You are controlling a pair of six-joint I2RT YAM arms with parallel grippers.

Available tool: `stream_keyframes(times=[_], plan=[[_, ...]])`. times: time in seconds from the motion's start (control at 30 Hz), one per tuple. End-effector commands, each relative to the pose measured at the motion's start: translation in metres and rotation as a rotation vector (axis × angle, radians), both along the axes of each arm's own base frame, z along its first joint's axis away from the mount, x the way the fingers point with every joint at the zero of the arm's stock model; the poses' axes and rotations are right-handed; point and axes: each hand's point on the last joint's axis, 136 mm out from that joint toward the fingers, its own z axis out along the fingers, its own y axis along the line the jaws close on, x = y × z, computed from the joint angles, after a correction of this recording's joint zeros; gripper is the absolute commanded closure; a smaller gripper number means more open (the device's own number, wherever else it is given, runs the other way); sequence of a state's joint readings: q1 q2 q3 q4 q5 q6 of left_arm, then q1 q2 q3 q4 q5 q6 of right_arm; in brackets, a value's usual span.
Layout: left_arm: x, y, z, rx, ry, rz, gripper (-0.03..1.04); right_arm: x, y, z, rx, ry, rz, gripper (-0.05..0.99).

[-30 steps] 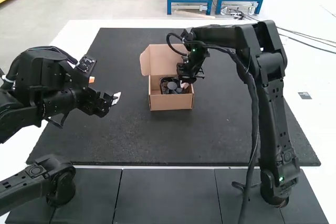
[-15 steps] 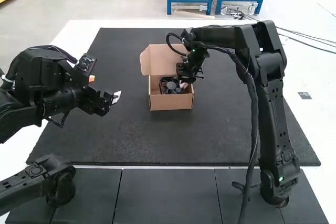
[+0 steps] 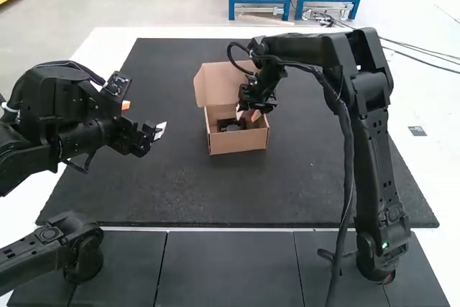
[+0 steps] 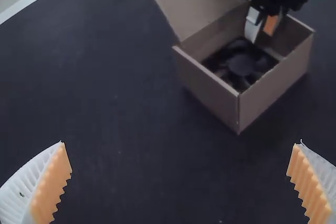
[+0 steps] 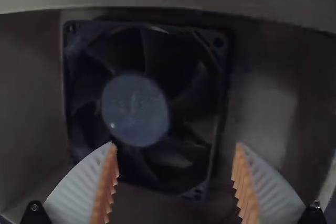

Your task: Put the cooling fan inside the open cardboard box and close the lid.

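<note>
Black mat (image 3: 144, 199) | cardboard box (image 3: 237, 140) open | cooling fan (image 5: 139, 108) flat inside, hub upward

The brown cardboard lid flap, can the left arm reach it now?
Probably yes. The brown cardboard lid flap stands up at the far edge of the open box, with bare black mat between it and the left arm.

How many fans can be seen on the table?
1. The fan lies inside the open box, below the right tool. A second one under it would be hidden.
</note>
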State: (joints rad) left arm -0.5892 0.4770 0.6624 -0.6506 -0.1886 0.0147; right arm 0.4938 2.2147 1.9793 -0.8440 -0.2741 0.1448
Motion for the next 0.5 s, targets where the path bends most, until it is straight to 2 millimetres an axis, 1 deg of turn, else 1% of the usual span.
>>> stream_keyframes(times=[0.0,0.13,0.3,0.37,0.47], plan=[[0.003,0.001,0.0,0.009,-0.01,0.011,0.04,0.017,-0.006,0.067,0.076,-0.139,-0.018,0.43],[0.006,0.0,0.005,-0.004,-0.026,0.013,0.04,0.018,-0.005,0.113,0.127,-0.238,-0.019,0.43],[0.013,-0.005,0.014,-0.017,-0.044,0.012,0.04,0.01,-0.01,0.161,0.173,-0.325,-0.02,0.43],[0.017,-0.008,0.016,-0.021,-0.046,0.011,0.04,0.005,-0.013,0.176,0.178,-0.353,-0.017,0.43],[0.022,-0.011,0.02,-0.024,-0.048,0.012,0.04,-0.003,-0.029,0.182,0.103,-0.384,0.003,0.43]])
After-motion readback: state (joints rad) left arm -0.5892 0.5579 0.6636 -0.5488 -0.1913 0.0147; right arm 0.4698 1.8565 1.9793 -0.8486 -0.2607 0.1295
